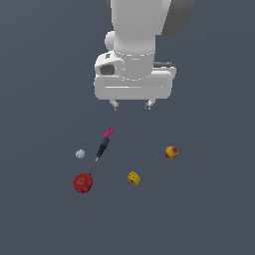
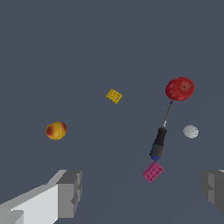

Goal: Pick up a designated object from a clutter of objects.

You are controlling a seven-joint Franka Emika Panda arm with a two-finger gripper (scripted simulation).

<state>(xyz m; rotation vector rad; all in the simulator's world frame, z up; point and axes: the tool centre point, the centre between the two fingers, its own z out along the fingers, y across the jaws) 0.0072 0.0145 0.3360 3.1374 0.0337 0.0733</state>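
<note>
The white ball [image 1: 80,154], round and with no long axis, lies on the grey desk [image 1: 209,209] at the exterior view's left, near the screwdriver [image 1: 101,150] and up from the red apple [image 1: 82,183]. A magenta brick [image 1: 108,132], yellow block [image 1: 133,178] and orange fruit [image 1: 172,152] lie scattered. The arm hangs above, its tool [image 1: 132,105] released, fingers spread, holding nothing.

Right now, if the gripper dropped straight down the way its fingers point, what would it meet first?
Probably bare floor. The open gripper hangs above the clutter; the magenta brick lies nearest between its fingers but off centre, and the tiny white ball sits well aside. Depth is uncertain.
</note>
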